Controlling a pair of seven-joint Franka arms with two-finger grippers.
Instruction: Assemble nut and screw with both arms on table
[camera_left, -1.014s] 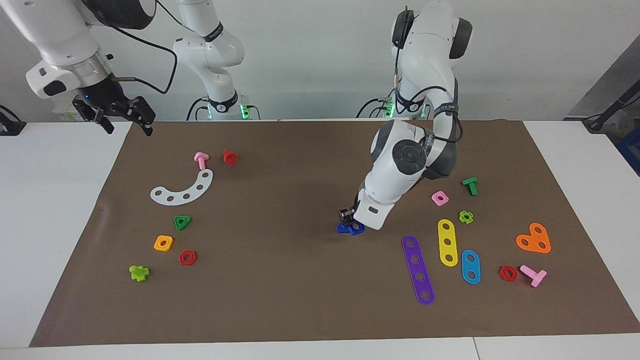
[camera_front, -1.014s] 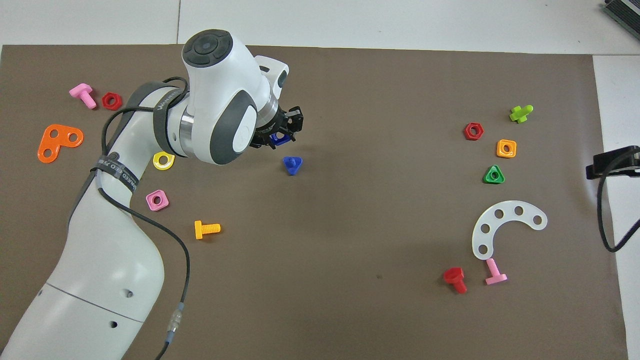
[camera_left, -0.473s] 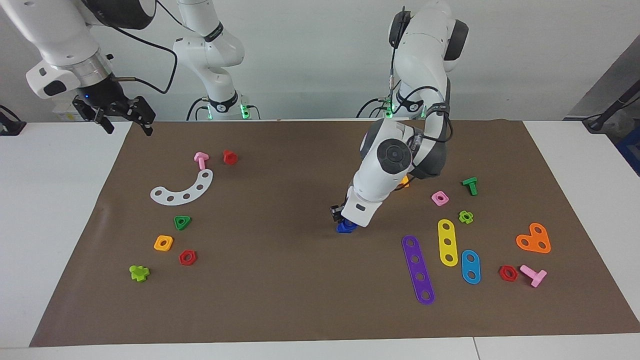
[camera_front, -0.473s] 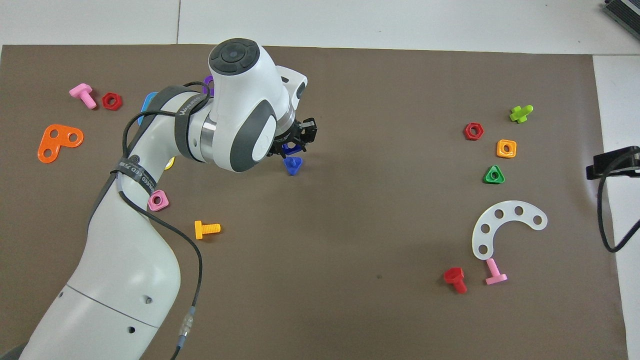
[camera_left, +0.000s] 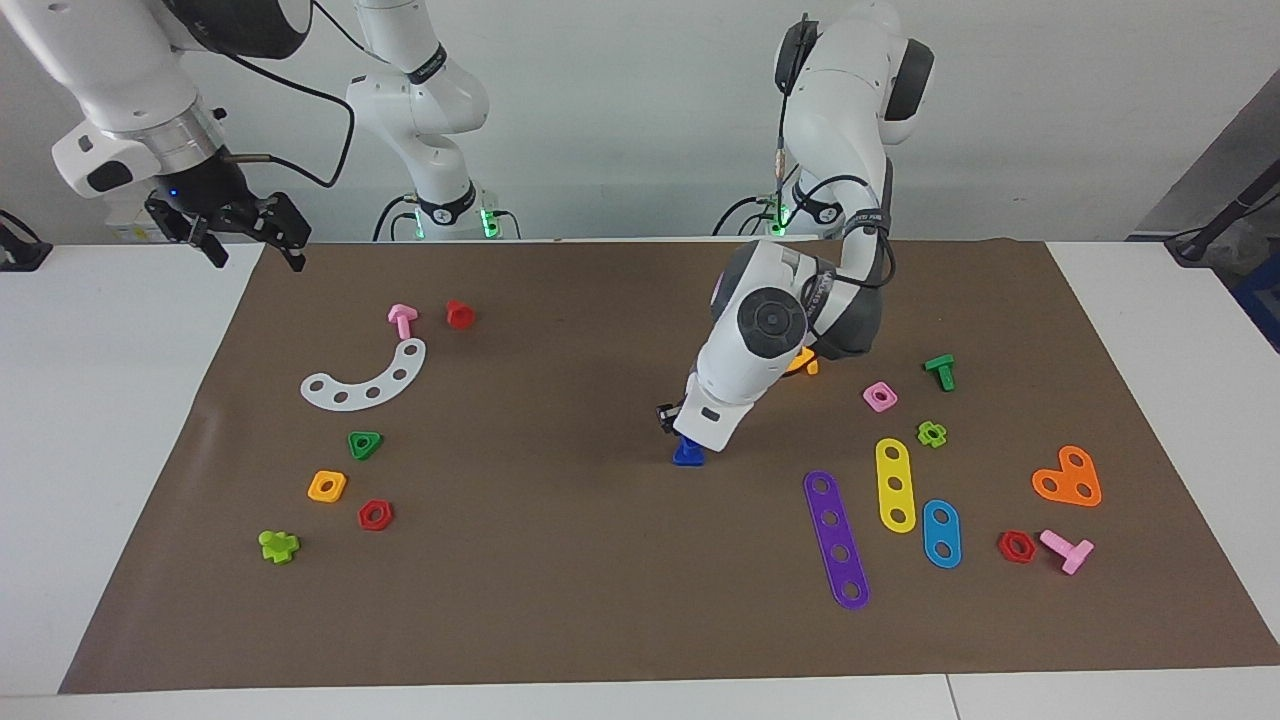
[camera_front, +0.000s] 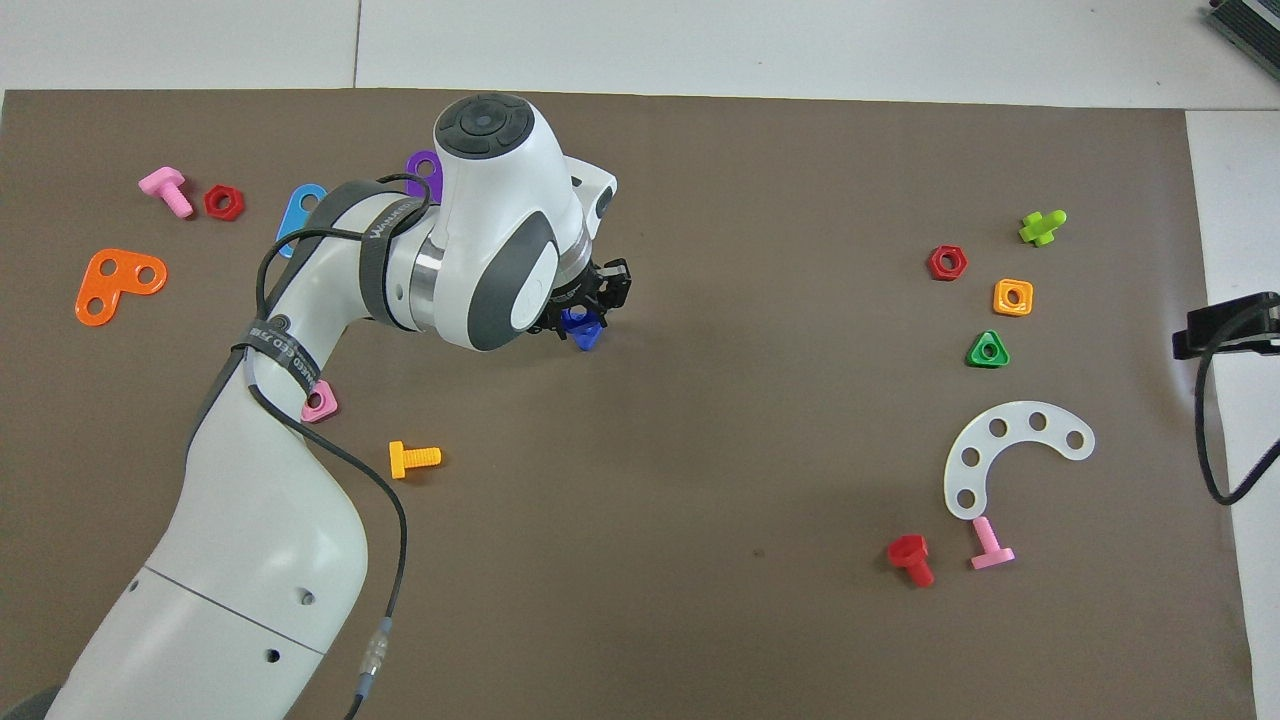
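As the left pincer (camera_left: 672, 424) swung across, clamped on the small blue plastic nut (camera_front: 573, 319), it came directly over the blue plastic screw (camera_left: 688, 455) standing mid-mat on the table (camera_left: 120, 420); mating looked imminent. Screw: glossy, flat triangular-looking head down, stubby shaft up. Right pincer (camera_left: 250, 232) waited, wide apart, over the table's right-arm end.

A brown mat (camera_left: 560, 560) covers the white tabletop (camera_left: 100, 420), strewn with a blue screw (camera_left: 688, 456), purple strip (camera_left: 836, 540), orange heart plate (camera_left: 1067, 478) and white arc (camera_left: 365, 379).
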